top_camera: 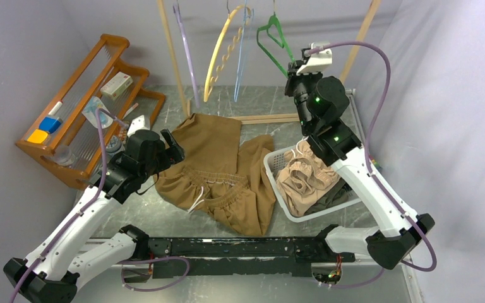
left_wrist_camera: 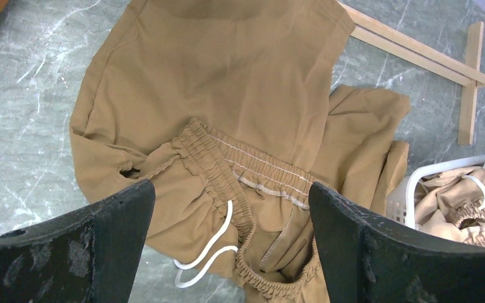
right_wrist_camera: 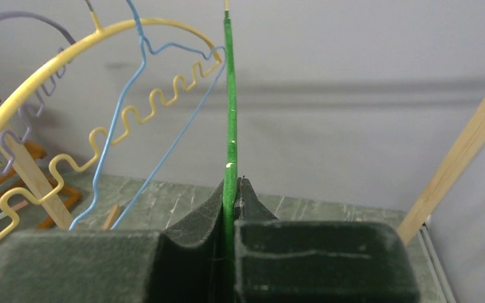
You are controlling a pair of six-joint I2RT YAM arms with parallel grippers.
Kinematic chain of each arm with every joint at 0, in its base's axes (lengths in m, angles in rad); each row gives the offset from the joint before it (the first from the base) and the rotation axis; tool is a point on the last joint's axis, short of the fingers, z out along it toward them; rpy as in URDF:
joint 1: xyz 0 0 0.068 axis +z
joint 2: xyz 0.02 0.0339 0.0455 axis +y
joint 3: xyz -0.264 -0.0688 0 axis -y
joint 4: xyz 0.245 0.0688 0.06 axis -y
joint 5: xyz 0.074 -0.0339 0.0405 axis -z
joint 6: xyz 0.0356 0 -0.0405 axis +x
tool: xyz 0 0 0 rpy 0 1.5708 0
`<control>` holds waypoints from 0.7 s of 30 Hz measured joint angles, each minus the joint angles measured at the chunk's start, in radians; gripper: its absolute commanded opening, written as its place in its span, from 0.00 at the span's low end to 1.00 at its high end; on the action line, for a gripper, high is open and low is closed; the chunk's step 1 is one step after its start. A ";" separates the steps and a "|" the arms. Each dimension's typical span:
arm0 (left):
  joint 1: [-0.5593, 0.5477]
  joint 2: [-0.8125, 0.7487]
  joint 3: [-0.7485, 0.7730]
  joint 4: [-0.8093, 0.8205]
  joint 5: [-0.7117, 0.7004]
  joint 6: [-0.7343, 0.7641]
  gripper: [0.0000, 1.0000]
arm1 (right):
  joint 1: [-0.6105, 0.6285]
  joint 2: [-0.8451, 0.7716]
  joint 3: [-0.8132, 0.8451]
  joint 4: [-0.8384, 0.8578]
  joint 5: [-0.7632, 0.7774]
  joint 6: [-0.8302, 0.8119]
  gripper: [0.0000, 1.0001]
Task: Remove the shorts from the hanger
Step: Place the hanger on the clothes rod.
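The tan-brown shorts (top_camera: 218,167) with a white drawstring (left_wrist_camera: 208,249) lie spread on the table, off any hanger; they fill the left wrist view (left_wrist_camera: 227,107). My left gripper (top_camera: 175,146) is open and empty, well above their left edge. My right gripper (top_camera: 295,71) is raised at the back and shut on the bare green hanger (top_camera: 273,39), whose thin bar runs between the fingers in the right wrist view (right_wrist_camera: 229,126). Light beige shorts (top_camera: 304,173) lie in a white basket (top_camera: 270,165) over a darker olive garment (top_camera: 331,199). The navy shorts are out of view.
Bare yellow (top_camera: 218,53), blue (top_camera: 243,50) and lilac (top_camera: 186,47) hangers hang on a wooden rack (top_camera: 172,57) at the back. A wooden shelf (top_camera: 88,95) with small items stands at the left. Grey walls close both sides.
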 measured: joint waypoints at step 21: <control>0.000 -0.002 -0.004 0.000 0.007 0.000 0.95 | -0.010 -0.140 -0.196 -0.015 -0.003 0.117 0.56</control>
